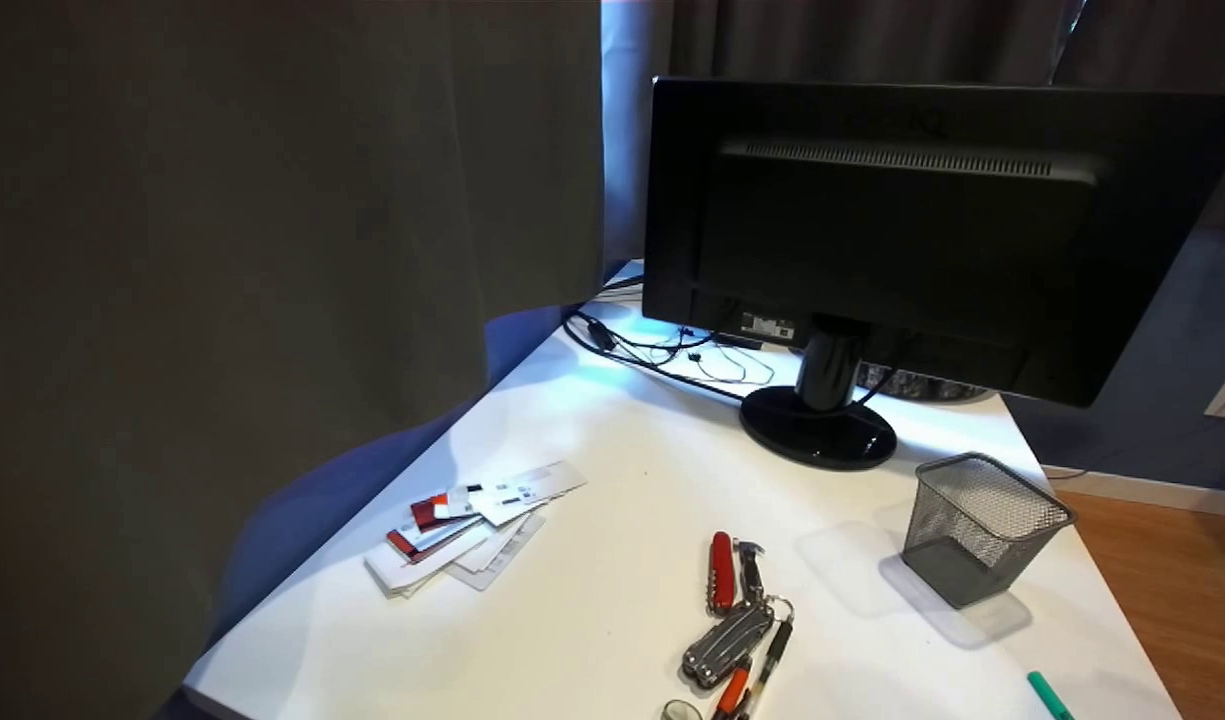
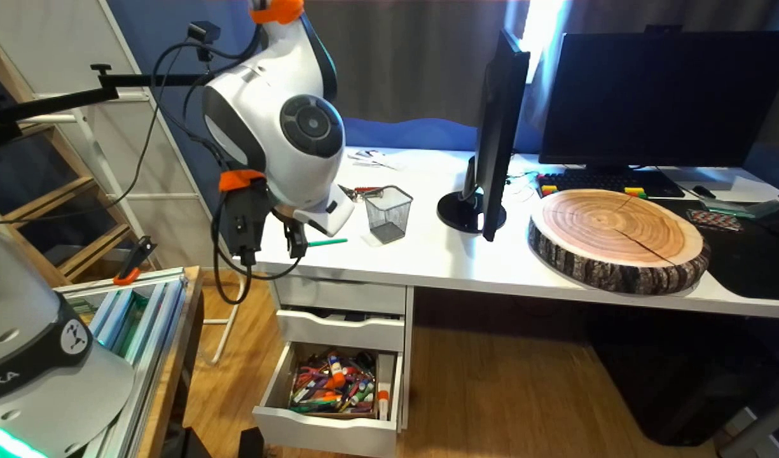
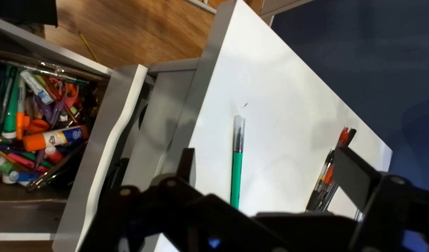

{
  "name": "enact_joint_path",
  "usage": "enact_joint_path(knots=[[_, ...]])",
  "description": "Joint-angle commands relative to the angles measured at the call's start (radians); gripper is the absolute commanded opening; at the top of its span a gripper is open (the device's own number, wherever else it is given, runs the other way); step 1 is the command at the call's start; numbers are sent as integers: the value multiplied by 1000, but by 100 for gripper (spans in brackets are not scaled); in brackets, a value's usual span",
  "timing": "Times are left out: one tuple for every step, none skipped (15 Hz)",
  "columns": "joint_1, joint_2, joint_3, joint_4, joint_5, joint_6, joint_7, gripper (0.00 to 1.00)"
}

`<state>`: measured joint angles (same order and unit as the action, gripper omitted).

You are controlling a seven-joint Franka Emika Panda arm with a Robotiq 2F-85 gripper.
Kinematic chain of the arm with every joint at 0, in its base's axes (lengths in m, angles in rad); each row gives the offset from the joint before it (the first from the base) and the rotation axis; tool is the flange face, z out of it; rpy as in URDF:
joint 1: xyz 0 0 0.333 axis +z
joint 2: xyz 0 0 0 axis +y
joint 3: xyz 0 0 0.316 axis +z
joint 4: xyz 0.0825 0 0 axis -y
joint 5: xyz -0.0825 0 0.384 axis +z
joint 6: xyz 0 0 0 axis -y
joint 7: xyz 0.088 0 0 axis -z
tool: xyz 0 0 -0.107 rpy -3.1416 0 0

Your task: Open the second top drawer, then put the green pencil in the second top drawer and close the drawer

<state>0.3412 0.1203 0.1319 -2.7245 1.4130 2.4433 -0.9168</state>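
The green pencil is a thin green stick with a clear cap, lying on the white desk. It also shows in both exterior views. My gripper is open and empty above the desk, its fingers apart with the pencil between them in the wrist view. In an exterior view the gripper hangs at the desk's near left end, left of the pencil. The second top drawer is pulled out a little, with dark things inside; its front also shows in the wrist view. The top drawer is shut.
A lower drawer stands wide open, full of pens and markers. A mesh cup, tools, cards and a monitor stand or lie on the desk. A wood slab sits farther right.
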Motion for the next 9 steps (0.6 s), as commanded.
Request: enact_joint_path(knots=[[-49, 30, 33, 14, 2, -11, -4, 100], [-56, 54, 31, 28, 9, -17, -11, 100], [-59, 71, 30, 38, 13, -19, -14, 100], [-59, 80, 30, 45, 14, -19, -14, 100], [-58, 83, 31, 48, 15, -19, -14, 100], [-58, 83, 32, 49, 15, -19, -14, 100], [-58, 83, 33, 49, 16, -19, -14, 100], [-66, 110, 30, 59, 46, -15, -45, 100], [-76, 143, 25, 65, 47, -18, -58, 100]])
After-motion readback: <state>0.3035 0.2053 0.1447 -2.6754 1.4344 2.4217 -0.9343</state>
